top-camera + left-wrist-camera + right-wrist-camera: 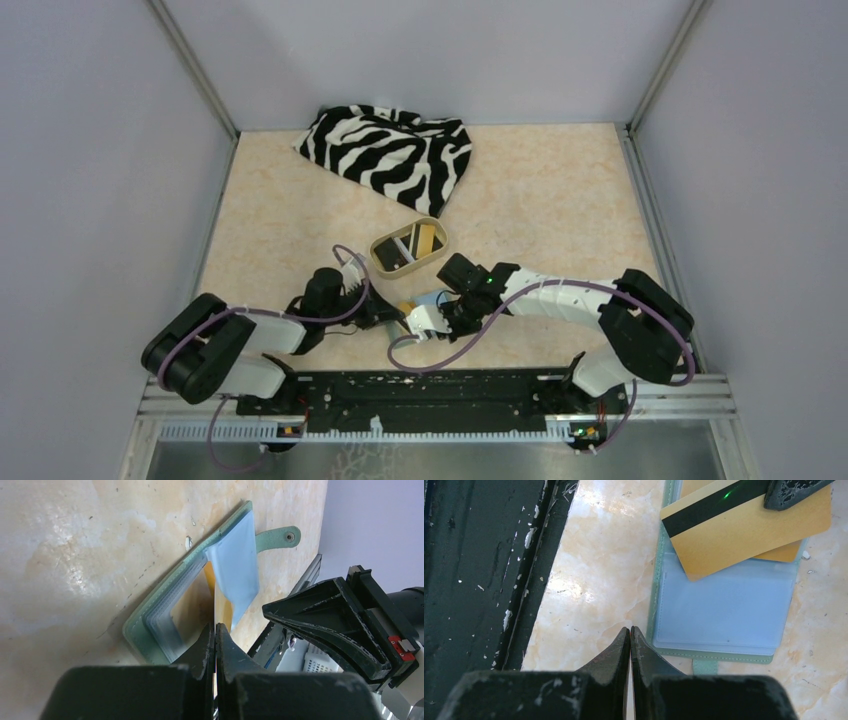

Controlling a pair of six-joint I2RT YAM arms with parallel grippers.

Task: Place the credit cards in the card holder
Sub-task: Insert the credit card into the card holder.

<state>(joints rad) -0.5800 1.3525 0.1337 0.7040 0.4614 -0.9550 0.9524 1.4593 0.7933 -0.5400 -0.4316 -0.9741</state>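
The sage-green card holder [724,605] lies open on the table, its pale blue sleeves facing up. A gold credit card [744,530] with a black stripe slants over the holder's upper sleeve. My left gripper [215,626] is shut on this card, which shows edge-on between the fingers in the left wrist view. A second gold card [786,554] sits under it in the holder. My right gripper [630,629] is shut on nothing, low over the table just beside the holder's near right corner. More credit cards [425,238] stand in the tan dish [381,262].
A zebra-striped cloth [390,150] lies at the back of the table. The black mounting rail [474,580] runs along the near edge, close to my right gripper. Grey walls enclose the table on three sides.
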